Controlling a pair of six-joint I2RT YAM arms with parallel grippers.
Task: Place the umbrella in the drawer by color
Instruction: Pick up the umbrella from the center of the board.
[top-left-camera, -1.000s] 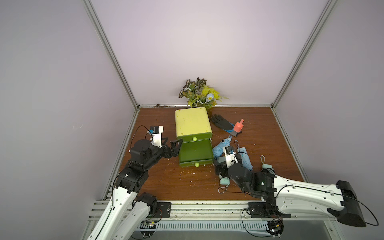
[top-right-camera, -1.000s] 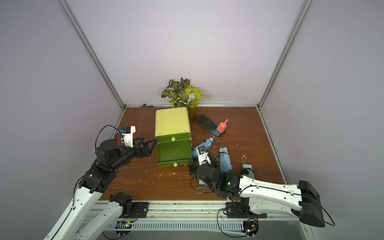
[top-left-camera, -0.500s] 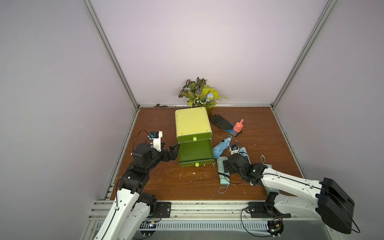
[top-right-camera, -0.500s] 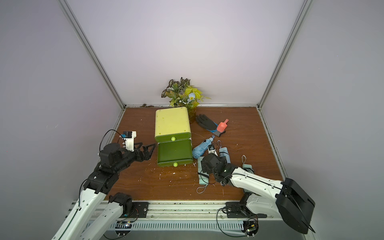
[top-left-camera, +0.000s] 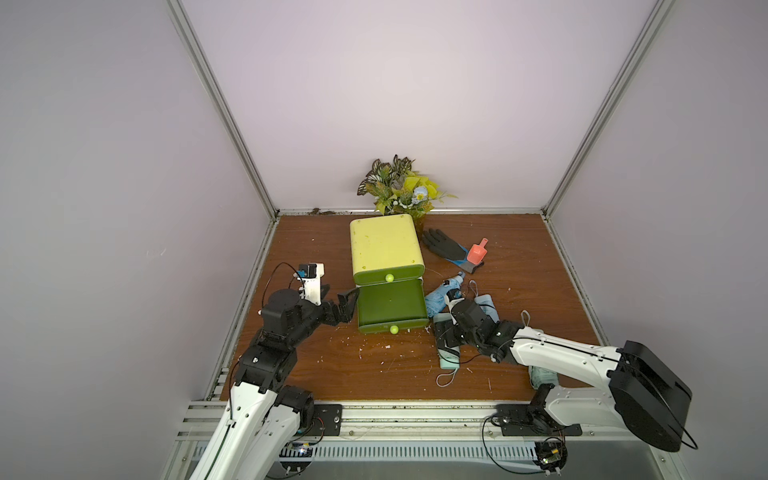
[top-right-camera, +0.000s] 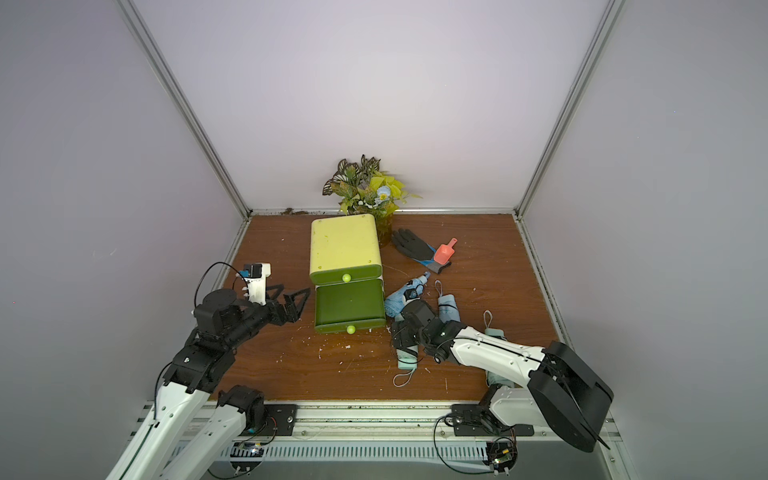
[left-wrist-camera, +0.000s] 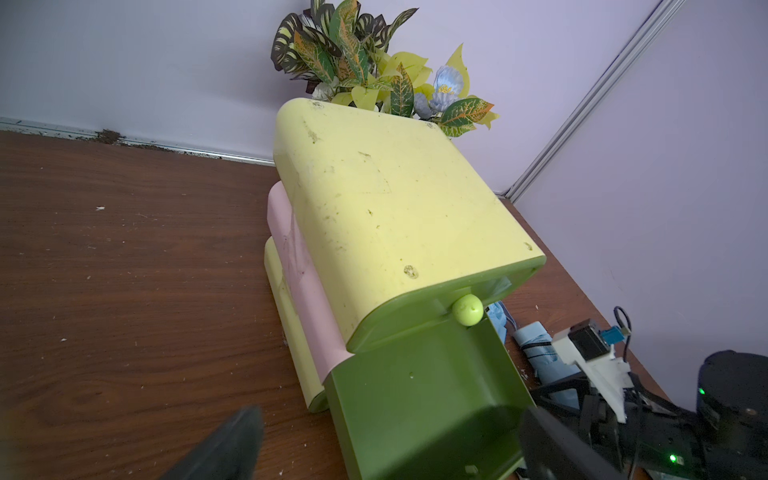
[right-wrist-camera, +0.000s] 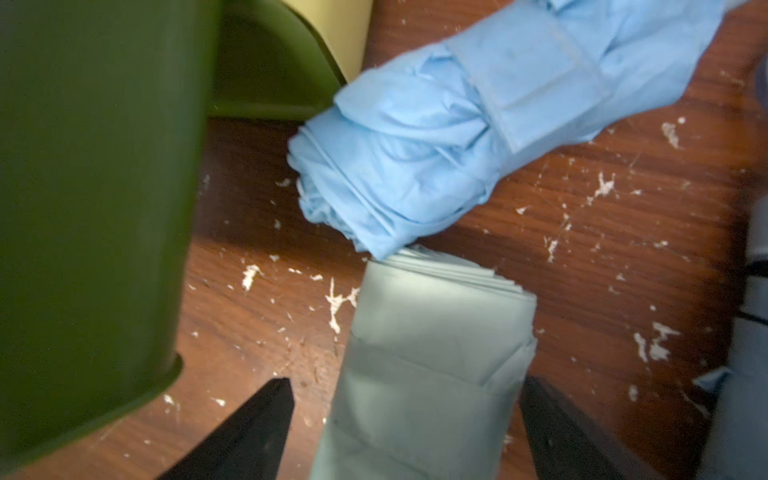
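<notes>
Umbrella (right-wrist-camera: 428, 374) outside drawer (top-left-camera: 390, 305), straddled by open right end effector (right-wrist-camera: 405, 381); left end effector (top-right-camera: 295, 289) open.

3 lilac walls (top-left-camera: 395, 83) and 2 aluminium posts (top-left-camera: 221, 104) enclose a flecked wood-grain tabletop (top-left-camera: 307, 257); a plant (top-left-camera: 399, 187) stands beyond the jaws.

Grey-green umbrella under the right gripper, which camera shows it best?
The right wrist view: the grey-green umbrella lies large between the right gripper's open fingers, its end against the light blue umbrella. In both top views the gripper covers all but its strap end. In the left wrist view I cannot make it out.
</notes>
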